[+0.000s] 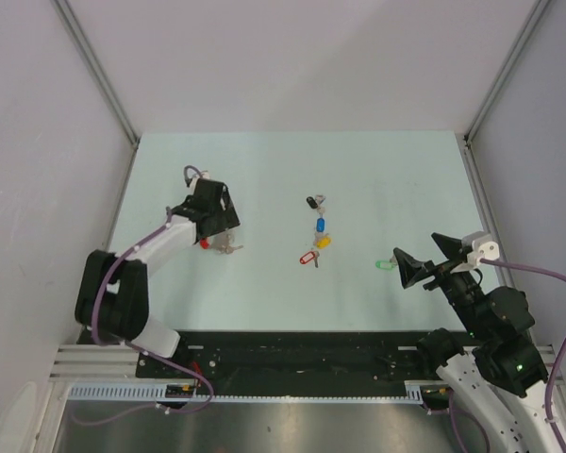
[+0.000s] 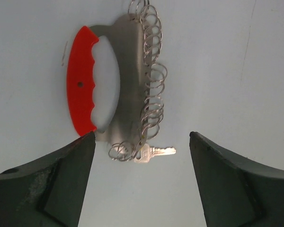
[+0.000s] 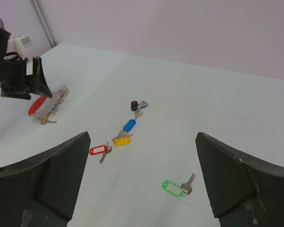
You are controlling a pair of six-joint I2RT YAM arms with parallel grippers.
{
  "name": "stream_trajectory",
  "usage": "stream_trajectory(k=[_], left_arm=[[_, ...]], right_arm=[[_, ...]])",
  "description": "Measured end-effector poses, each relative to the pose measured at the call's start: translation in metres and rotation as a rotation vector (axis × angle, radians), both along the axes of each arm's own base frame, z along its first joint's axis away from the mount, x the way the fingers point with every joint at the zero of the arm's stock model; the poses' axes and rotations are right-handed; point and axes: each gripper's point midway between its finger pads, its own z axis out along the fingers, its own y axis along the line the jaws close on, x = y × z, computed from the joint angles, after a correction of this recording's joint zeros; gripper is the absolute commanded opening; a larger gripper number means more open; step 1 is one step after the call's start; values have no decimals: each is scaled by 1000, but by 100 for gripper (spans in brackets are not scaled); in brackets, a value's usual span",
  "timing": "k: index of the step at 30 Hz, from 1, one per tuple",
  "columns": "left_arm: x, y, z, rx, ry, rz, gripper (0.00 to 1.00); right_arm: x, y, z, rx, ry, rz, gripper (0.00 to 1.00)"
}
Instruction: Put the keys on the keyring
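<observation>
**While both my jaws gape, the keys lie off the keyring**

Where my left gripper [image 2: 142,139] hangs with its jaws spread and nothing pinched, the keyring [image 2: 128,71] lies flat on the table [image 2: 227,71] beneath it. Its red grip is at 9 o'clock and its steel loops at 3 o'clock, and an untagged key [image 2: 155,151] touches the loops at 6 o'clock. My right gripper [image 3: 143,137] is spread wide too, holding nothing. From above, the tagged keys lie at 3 o'clock of the keyring, well apart from it. The black-tagged key [image 1: 311,201], blue-tagged key [image 1: 321,225], yellow-tagged key [image 1: 323,241] and red-tagged key [image 1: 307,257] run in a row from 12 to 6. The green-tagged key [image 1: 385,265] lies alone further toward 3 o'clock, near my right fingers.
</observation>
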Motion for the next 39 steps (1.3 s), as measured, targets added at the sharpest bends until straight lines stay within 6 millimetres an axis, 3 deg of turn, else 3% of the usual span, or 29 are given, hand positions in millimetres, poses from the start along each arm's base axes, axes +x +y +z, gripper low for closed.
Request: stream_trajectory(k=[4, 8, 16, 20, 23, 28, 34, 39], left_arm=[[24, -8, -15, 14, 51, -6, 79], [35, -11, -31, 38, 104, -14, 77], [31, -8, -67, 86, 220, -33, 70], [30, -11, -67, 75, 224, -41, 61], [28, -13, -68, 64, 214, -45, 60], [1, -29, -68, 33, 197, -81, 59], [-50, -76, -67, -15, 188, -193, 63], [-83, -100, -64, -84, 177, -220, 66]], right_arm=[[-1, 1, 0, 1, -2, 7, 100], [-2, 1, 1, 3, -5, 9, 100], [-4, 0, 3, 8, -14, 12, 100], [-4, 1, 3, 8, -15, 13, 100], [-4, 1, 3, 8, -15, 13, 100], [-4, 1, 3, 8, -15, 14, 100], [-4, 2, 3, 7, -14, 20, 100], [-2, 7, -1, 0, 5, 39, 100]])
